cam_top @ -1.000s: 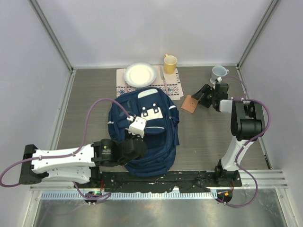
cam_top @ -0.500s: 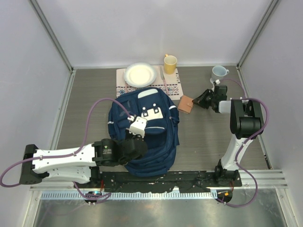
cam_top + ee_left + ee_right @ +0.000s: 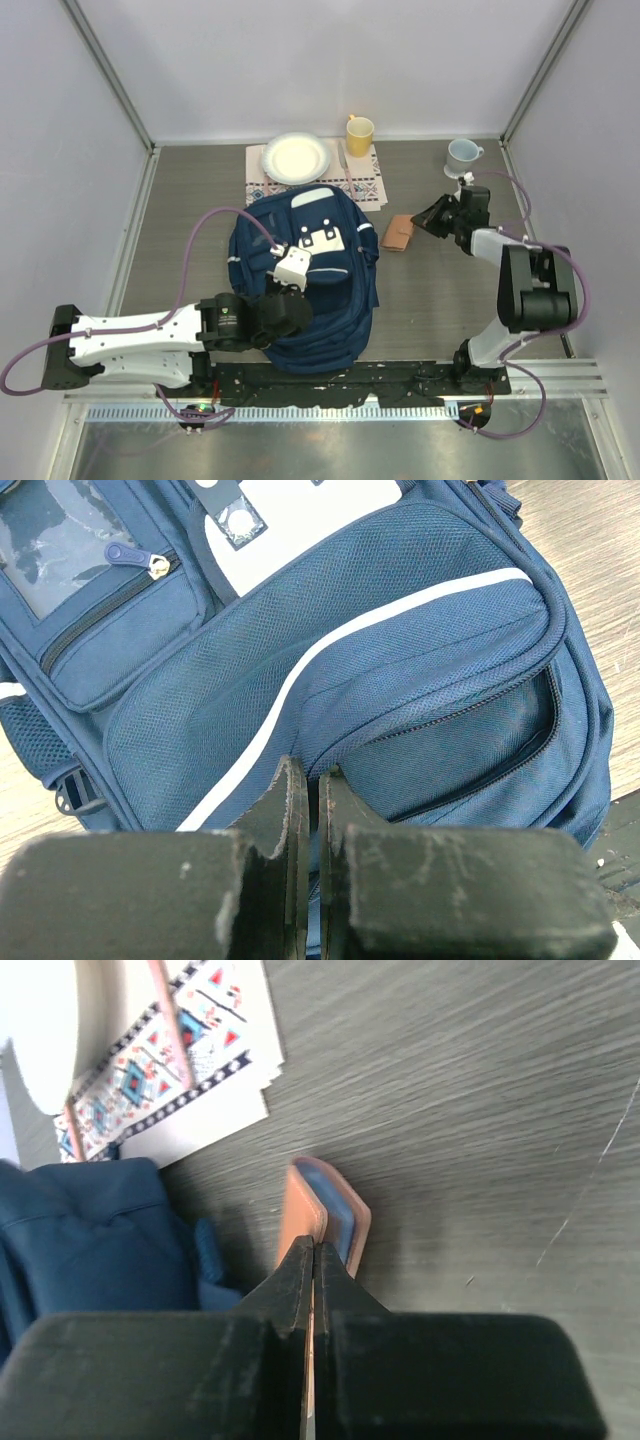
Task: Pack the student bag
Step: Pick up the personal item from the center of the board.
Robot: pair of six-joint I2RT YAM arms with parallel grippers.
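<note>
The navy student bag [image 3: 335, 300] lies flat mid-table with its pale top panel toward the back. Up close, the student bag [image 3: 400, 660] shows its white stripe and a front pocket gaping at the right. My left gripper [image 3: 296, 296] sits over the bag's front. In the wrist view the left gripper [image 3: 310, 772] is shut, with the pocket's edge seam running into its tips. A brown wallet [image 3: 398, 232] with blue lining rests just right of the bag. My right gripper [image 3: 421, 216] meets it from the right. The right gripper [image 3: 314, 1246] is shut on the wallet [image 3: 300, 1210] cover's edge.
At the back, a white plate [image 3: 296, 158] sits on a patterned mat [image 3: 365, 186], with a yellow cup [image 3: 359, 133] to its right. A grey-blue cup [image 3: 462, 153] stands at the back right, just beyond the right wrist. Walls enclose three sides.
The right gripper's jaws have closed. The wallet has shifted a little toward the front. The right arm's elbow swung right. The left arm stayed put.
</note>
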